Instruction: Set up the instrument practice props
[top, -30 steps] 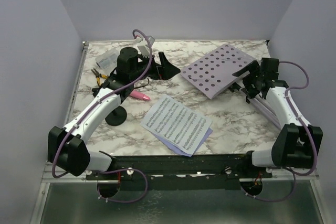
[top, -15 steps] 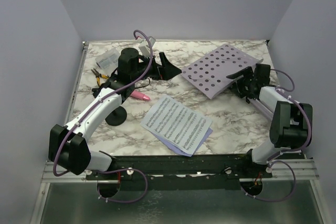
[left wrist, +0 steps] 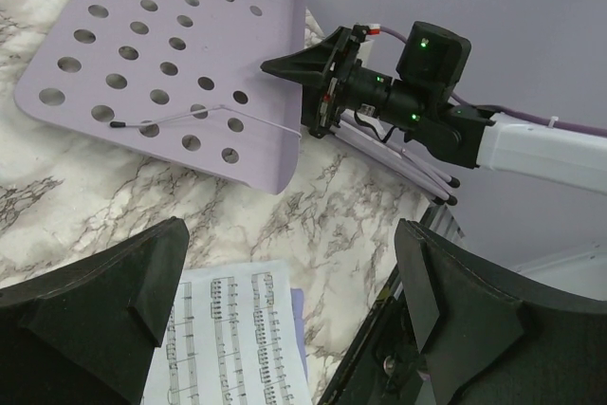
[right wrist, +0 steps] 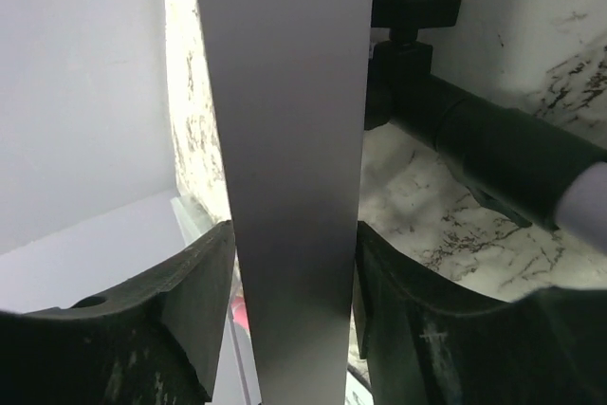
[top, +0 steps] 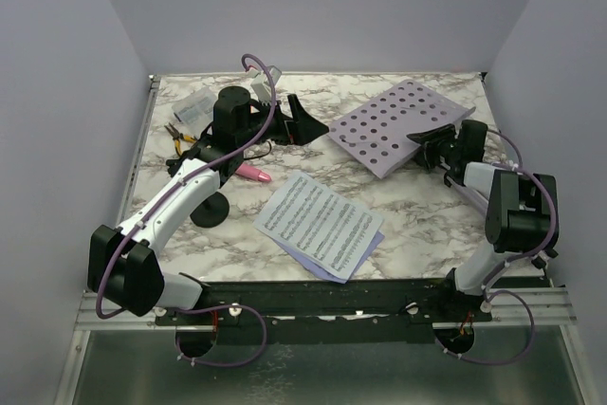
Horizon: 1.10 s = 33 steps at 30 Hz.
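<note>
**Right fingers closing on the desk edge**

Your right gripper is closing its fingers around the one lavender music-stand desk, at its side nearest the table's right edge. The desk lies toward the far right corner. Your left gripper stands wide over the far middle, holding nothing. Count one pink microphone and one black mic stand near the left edge. Sheet-music pages, at least two, lie by the near edge.
</note>
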Tool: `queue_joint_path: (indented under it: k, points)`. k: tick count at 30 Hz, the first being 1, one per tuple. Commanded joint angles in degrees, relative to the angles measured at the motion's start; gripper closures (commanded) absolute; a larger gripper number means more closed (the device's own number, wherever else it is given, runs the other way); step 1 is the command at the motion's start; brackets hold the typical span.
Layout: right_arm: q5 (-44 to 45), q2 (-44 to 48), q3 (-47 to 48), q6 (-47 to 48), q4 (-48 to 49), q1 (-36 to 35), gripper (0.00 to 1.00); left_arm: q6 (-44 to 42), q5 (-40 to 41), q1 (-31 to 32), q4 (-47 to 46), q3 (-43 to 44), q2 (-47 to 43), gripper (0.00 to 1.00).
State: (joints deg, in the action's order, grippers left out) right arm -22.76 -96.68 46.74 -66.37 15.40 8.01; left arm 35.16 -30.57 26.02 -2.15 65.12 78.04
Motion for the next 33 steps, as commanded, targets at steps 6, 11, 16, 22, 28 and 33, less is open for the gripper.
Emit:
queue_joint_path:
  k: [6, 11, 16, 22, 28, 33]
  points:
    - [-4.8, -3.3, -1.2, -3.8, 10.5, 0.4, 0.63, 0.5, -1.9, 0.3, -1.4, -0.2, 1.1, 0.01]
    - [-7.4, -1.6, -2.1, -6.6, 15.1, 0.4, 0.82, 0.1, -1.1, 0.3, -1.4, -0.5, 1.1, 0.01]
    - [-10.0, 2.8, 1.4, -9.0, 15.3, 0.4, 0.91, 0.4, -1.5, 0.3, -1.4, -0.4, 1.3, 0.01]
    - [-12.1, 7.1, 7.6, -14.6, 16.7, 0.4, 0.98, -0.2, -0.8, -1.0, -0.7, 0.1, -0.4, 0.01]
    - [-13.2, 8.4, 13.0, -22.1, 24.4, 0.4, 0.99, -0.9, 2.0, -4.0, -0.4, -0.5, -4.9, 0.01]
    - [-12.7, 8.7, 17.5, -27.5, 30.8, 0.4, 1.0, 1.2, 4.3, -5.4, -0.6, -1.1, -5.2, 0.01]
